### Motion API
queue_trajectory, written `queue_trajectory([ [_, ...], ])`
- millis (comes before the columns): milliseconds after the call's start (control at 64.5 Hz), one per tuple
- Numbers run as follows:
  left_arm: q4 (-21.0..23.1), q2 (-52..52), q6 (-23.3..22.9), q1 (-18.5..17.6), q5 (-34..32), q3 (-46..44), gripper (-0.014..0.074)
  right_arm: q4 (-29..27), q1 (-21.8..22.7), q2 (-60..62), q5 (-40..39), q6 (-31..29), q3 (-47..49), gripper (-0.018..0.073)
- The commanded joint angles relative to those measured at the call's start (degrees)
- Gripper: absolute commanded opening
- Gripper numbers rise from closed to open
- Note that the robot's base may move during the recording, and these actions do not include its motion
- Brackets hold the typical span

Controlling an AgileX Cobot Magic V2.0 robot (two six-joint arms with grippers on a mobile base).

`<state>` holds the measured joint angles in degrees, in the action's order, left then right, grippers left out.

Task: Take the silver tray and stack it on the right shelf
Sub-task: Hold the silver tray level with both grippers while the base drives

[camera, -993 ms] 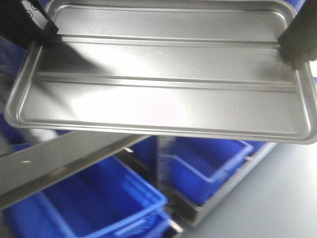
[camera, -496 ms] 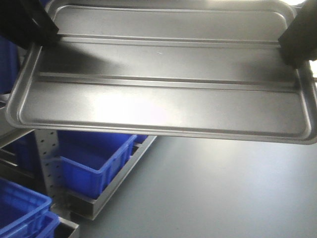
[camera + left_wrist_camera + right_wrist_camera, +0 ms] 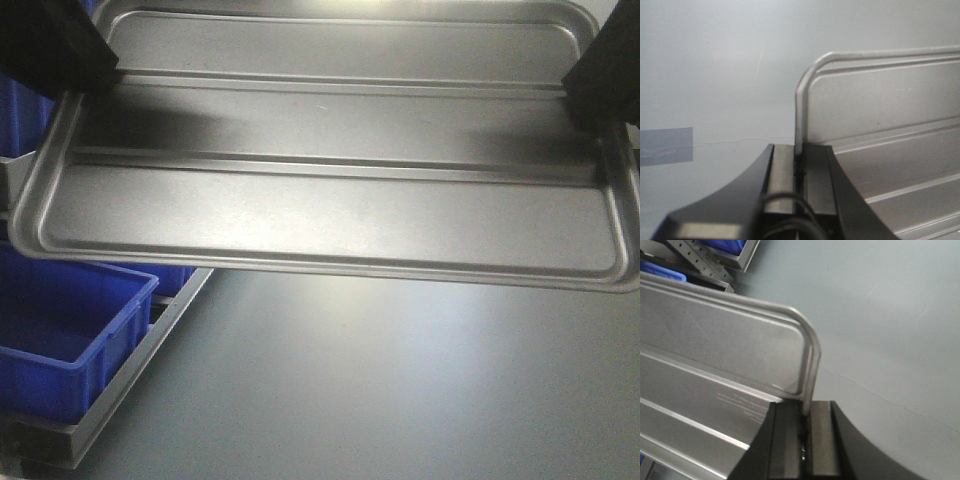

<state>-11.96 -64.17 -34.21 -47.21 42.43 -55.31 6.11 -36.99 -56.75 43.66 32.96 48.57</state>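
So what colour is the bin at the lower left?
Blue; the bin shows best in the front view, below the tray.

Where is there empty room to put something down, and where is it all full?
The grey floor is bare from the rack edge rightward, under the silver tray. The tray's own floor is bare too, between the left gripper and right gripper pinching its ends. It is crowded at the rack, filled with blue bins.

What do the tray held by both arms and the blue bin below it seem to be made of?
The silver tray looks like thin pressed metal, probably aluminium: brushed sheen, soft reflections, rolled rim, stamped ridges. The blue bin looks like moulded plastic: uniform saturated colour, thick rounded lip.
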Motion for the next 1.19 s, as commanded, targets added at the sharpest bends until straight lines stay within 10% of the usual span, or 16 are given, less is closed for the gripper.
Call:
queue_trajectory([
  [0, -3.1, 1.1, -0.3, -0.2, -0.9, -1.9, -0.0093, 3.0, 0.3, 1.1, -1.0, -0.7, 1.5, 0.0057],
  [1179, -3.1, 1.1, -0.3, -0.2, -0.9, -1.9, -0.0093, 3.0, 0.3, 1.1, -1.0, -0.7, 1.5, 0.0057],
])
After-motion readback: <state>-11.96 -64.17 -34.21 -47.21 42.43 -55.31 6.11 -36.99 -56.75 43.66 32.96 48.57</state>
